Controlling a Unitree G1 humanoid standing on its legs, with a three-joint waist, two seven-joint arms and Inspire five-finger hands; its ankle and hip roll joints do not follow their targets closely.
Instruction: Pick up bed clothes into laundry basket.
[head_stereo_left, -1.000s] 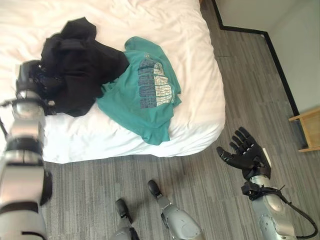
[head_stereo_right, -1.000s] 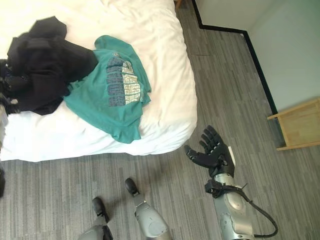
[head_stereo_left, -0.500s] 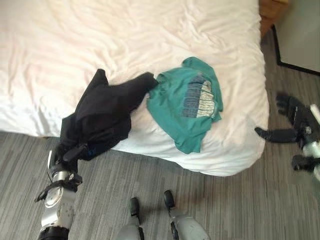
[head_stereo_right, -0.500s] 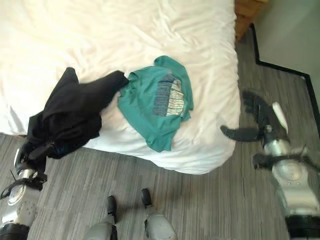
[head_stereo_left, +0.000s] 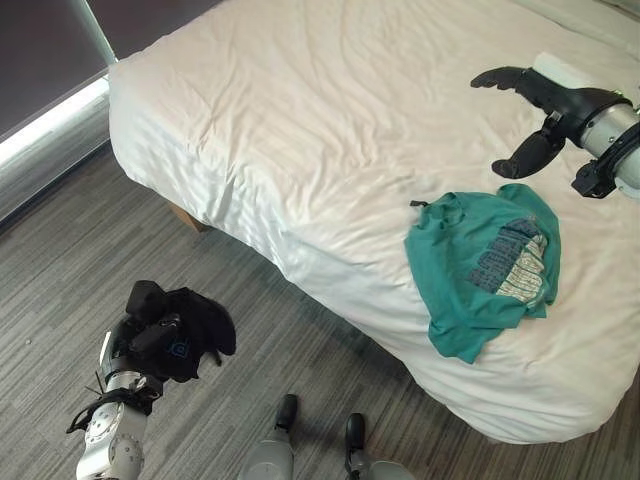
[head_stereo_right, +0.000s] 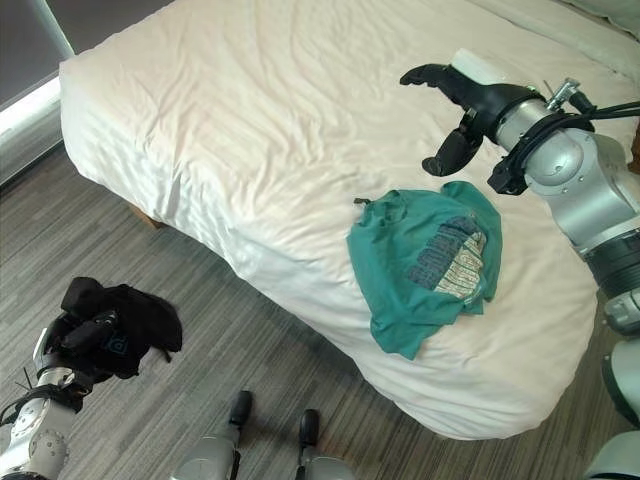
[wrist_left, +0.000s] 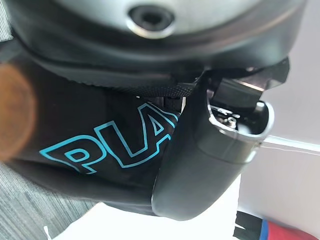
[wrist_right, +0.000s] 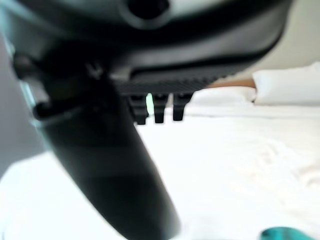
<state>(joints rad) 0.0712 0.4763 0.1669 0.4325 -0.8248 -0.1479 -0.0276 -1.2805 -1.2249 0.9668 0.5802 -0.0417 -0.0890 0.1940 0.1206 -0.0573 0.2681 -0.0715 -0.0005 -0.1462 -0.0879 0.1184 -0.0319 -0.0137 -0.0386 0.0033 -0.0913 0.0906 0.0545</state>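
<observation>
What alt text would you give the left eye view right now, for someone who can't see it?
The robot's left hand holds a bunched black garment low over the grey wood-look floor, off the near edge of the white-sheeted bed. A teal printed T-shirt lies crumpled on the bed near its edge, with the open right hand above the sheet just beyond it.

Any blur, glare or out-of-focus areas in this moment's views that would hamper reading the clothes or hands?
Eye views: evenly lit, teal shirt and black garment crisp. Left wrist view: left hand and the garment's teal lettering readable, an orange out-of-focus blob at one edge. Right wrist view: right hand soft and defocused, white bed washed out bright.
</observation>
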